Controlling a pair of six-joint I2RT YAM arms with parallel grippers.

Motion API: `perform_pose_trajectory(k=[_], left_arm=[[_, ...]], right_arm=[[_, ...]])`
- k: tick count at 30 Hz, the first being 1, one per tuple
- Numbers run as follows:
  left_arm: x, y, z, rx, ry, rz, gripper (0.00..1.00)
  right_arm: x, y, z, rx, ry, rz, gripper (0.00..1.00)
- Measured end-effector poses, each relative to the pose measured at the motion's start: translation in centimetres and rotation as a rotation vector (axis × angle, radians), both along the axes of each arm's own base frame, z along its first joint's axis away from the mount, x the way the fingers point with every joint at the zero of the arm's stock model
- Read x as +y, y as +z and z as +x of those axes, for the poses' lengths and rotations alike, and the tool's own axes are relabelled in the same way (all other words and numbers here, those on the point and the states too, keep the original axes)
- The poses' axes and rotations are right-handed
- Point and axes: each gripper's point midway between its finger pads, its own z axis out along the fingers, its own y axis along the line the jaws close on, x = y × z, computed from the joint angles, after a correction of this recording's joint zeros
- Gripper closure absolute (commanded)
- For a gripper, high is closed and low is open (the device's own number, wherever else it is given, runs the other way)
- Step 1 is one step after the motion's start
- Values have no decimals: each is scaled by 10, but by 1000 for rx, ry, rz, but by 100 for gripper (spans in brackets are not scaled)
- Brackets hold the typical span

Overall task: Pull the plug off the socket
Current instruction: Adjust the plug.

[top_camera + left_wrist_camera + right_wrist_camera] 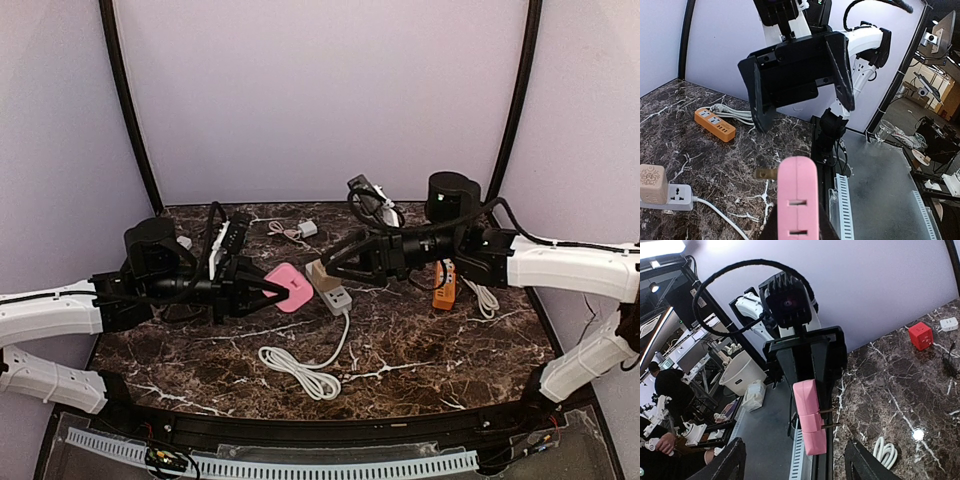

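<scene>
Plug (290, 287), pink, is off the socket. It hangs in the air just left of the white power strip (338, 298), not touching it. Two bare metal prongs (828, 418) stick out of its side w/ nothing on them.

Left gripper (272, 287) is clenched on the plug's back end, so the plug juts out past the fingertips toward the middle of the table (450, 360).

Power strip lies flat on the dark marble near centre. A beige block (318, 276) is seated in the end farther from the arm bases. The block's face carries a raised mark, seen in the left wrist view, but it is too blurred to read. A white cable runs from the strip's near end to a loose coil (300, 365) closer to the arm bases.

Right gripper (335, 266) hovers by the beige block, jaws spread wide & holding nothing, facing the left gripper across the plug.

An orange power strip (444, 285) lies to the right, partly under the right arm, w/ a white cord beside it; its socket markings are too small to read. A red cube (920, 336) & a small white adapter (948, 323) sit on the marble, well apart from the plug.
</scene>
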Motion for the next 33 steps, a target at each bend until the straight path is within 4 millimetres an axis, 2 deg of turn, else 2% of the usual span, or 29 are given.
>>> perform_pose_trajectory(k=[6, 11, 23, 33], left_arm=[[-1, 5, -1, 3, -9, -8, 99], [-3, 5, -1, 13, -17, -8, 99], [-5, -1, -1, 34, -27, 5, 99], [-6, -2, -1, 38, -30, 7, 99]], right_arm=[[11, -12, -17, 59, 67, -31, 36], [17, -14, -27, 71, 97, -35, 37], [21, 7, -24, 31, 88, 2, 37], [30, -5, -25, 44, 81, -23, 41]])
